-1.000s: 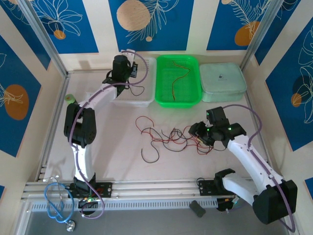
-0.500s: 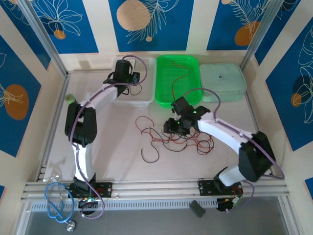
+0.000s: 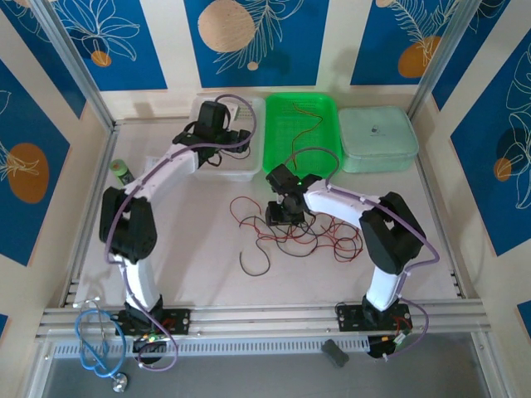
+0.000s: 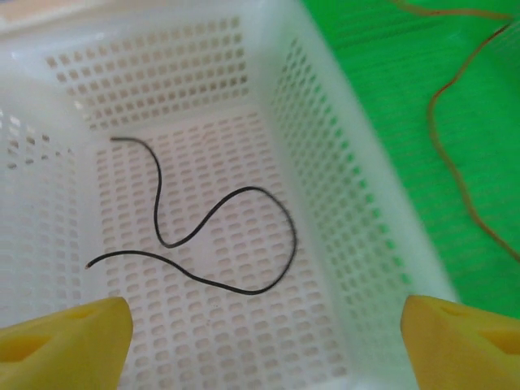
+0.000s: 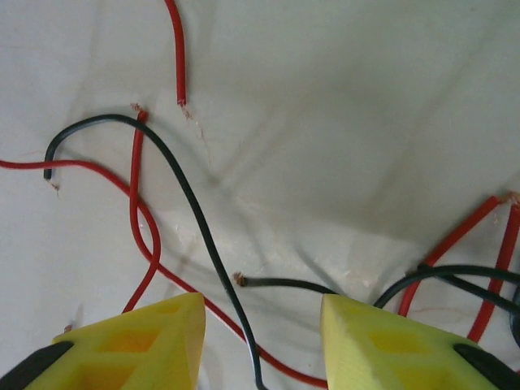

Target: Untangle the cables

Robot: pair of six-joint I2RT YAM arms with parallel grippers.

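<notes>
A white plastic basket with holes (image 3: 241,172), a bright green plastic tray (image 3: 272,141) and a pale green box with a lid (image 3: 378,138) sit along the far edge of the table (image 3: 199,265). A small green tube (image 3: 119,170) stands near the left edge.

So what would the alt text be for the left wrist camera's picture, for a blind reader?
A black wire lies in loose curves on the floor of a white perforated basket. The left gripper hangs open above it, yellow fingertips at the bottom corners; a green basket on the right holds a reddish wire.

Red and black cables (image 3: 311,234), green tray (image 3: 279,143)
</notes>
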